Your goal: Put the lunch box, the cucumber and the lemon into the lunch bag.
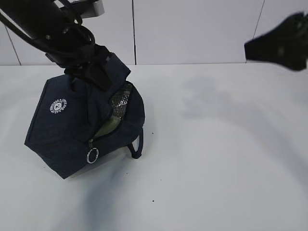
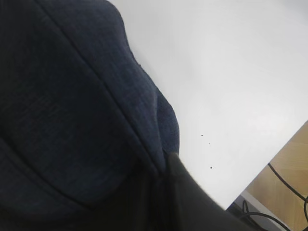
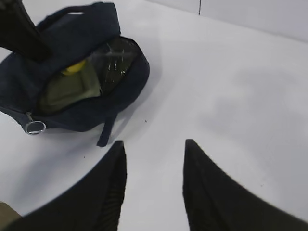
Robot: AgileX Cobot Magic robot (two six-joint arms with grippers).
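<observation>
Lunch bag (image 1: 57,130): dark navy, tilted on the white table (image 1: 216,159), left of centre in the exterior view; round white logo (image 1: 57,105) facing the camera; mouth open toward the right, silver lining showing.
Zipper ring pull (image 1: 92,155): hanging at the lower front corner of the opening.
Lunch box (image 3: 65,91): inside the bag, pale green lid visible through the mouth.
Lemon (image 3: 73,68): inside the bag, yellow patch above the lid, mostly hidden.
Cucumber: cannot be made out in any view.
Left gripper (image 1: 98,67): at the bag's top edge, fingers clenched on the fabric, pinching it up; wrist view filled with navy cloth.
Right gripper (image 3: 154,159): raised over bare table, well apart from the bag, jaws parted, holding nothing.
</observation>
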